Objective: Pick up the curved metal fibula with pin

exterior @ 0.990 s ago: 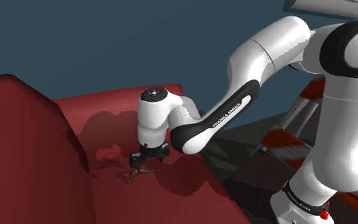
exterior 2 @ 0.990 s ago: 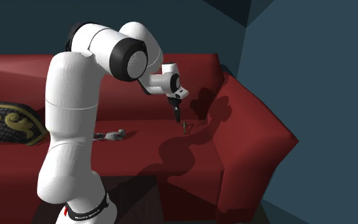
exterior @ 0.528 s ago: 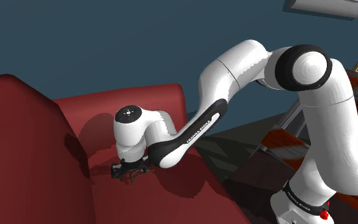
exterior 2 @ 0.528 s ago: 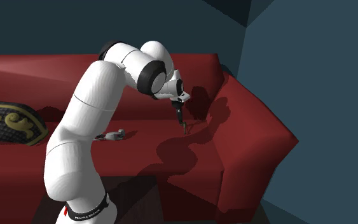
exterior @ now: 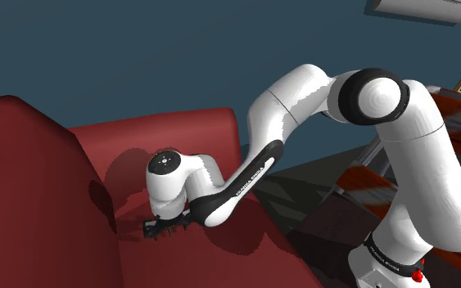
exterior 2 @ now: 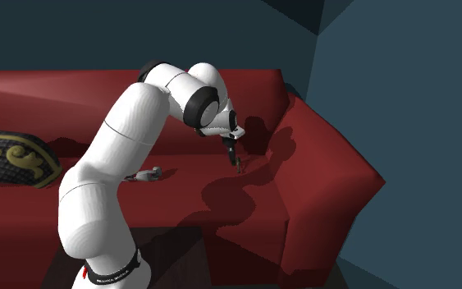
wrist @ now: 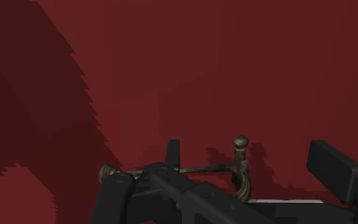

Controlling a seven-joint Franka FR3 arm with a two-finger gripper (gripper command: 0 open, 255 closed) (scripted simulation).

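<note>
Shoulder view: the gripper [exterior: 161,228] sits low on the red sofa [exterior: 48,188] seat, its body hiding the fibula. Second exterior view: a grey object [exterior 2: 148,174] and a patterned cushion [exterior 2: 7,156] lie well apart from it. Wrist view: the fingers stand apart and grasp nothing; the fibula [wrist: 238,167] lies only partly between them, running on under and past the left finger, long axis finger to finger, knobbed end raised

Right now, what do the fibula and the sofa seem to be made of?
Fibula: probably metal, dark bronze-brown and dull, with a faint sheen on its knob. Sofa: flat matte red with no weave or grain, so fabric or leather cannot be told.
</note>
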